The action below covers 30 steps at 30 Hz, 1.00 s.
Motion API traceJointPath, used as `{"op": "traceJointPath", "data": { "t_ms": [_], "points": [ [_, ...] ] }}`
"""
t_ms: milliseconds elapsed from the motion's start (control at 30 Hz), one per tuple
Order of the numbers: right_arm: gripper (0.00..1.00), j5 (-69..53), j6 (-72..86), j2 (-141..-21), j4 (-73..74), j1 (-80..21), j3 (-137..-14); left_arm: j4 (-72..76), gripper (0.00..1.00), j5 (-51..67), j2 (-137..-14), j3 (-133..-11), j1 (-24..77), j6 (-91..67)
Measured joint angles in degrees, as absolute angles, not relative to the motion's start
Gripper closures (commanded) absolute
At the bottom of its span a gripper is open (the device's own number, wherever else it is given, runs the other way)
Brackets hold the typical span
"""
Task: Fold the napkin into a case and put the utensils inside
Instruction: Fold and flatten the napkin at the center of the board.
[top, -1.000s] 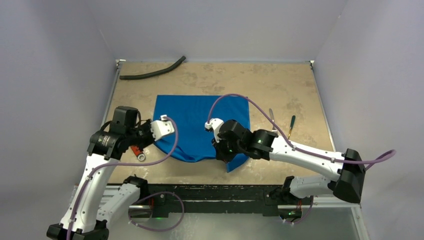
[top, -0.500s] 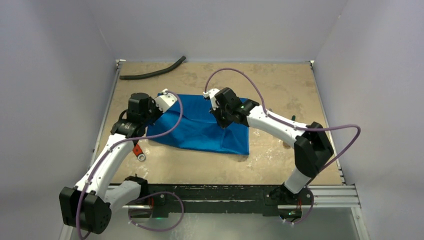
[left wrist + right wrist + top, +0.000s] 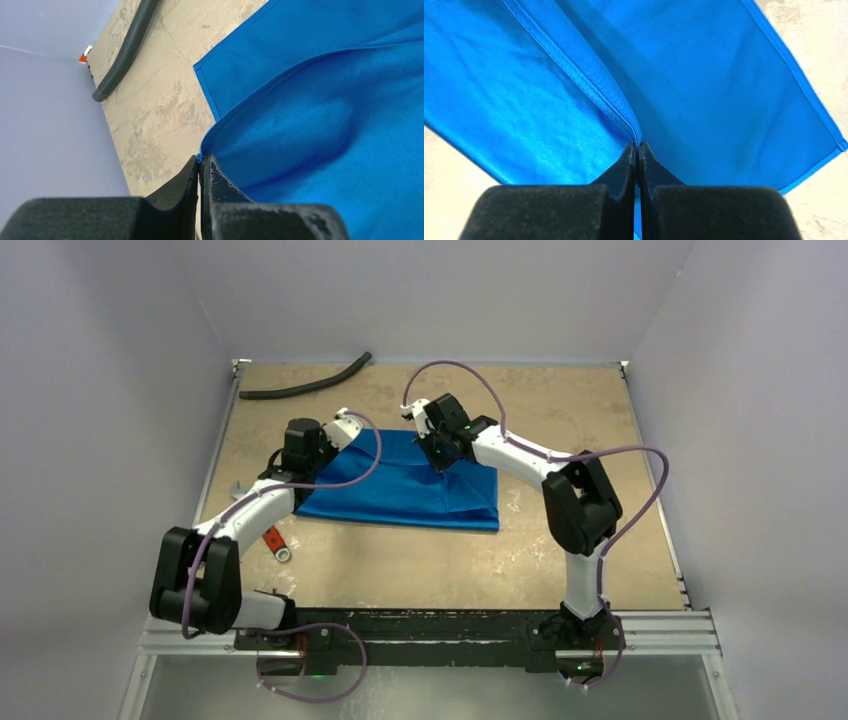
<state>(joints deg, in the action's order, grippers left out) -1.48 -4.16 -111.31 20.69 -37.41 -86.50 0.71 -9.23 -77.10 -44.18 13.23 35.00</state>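
At frame centre both arms stretch forward, left pincer [image 3: 200, 161] and right pincer [image 3: 638, 147] each pinching one napkin [image 3: 400, 495].

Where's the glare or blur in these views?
Top external: even light, sharp, no strong glare on the napkin. Left wrist: left gripper soft near the lens, napkin sharp. Right wrist: right gripper soft too, bright sheen patches on the napkin.
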Motion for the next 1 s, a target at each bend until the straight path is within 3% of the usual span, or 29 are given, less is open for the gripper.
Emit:
{"op": "traceJointPath", "data": {
  "t_ms": [300, 1000],
  "points": [
    [1.00, -1.8, -5.1, -116.4, 20.6, -36.1, -88.8, 9.0, 1.00, -14.0, -87.4, -44.2, 12.9, 35.1],
    [1.00, -2.8, -6.8, -124.0, 20.1, -32.6, -100.2, 14.5, 1.00, -18.5, -98.4, -54.2, 12.4, 33.5]
  ]
}}
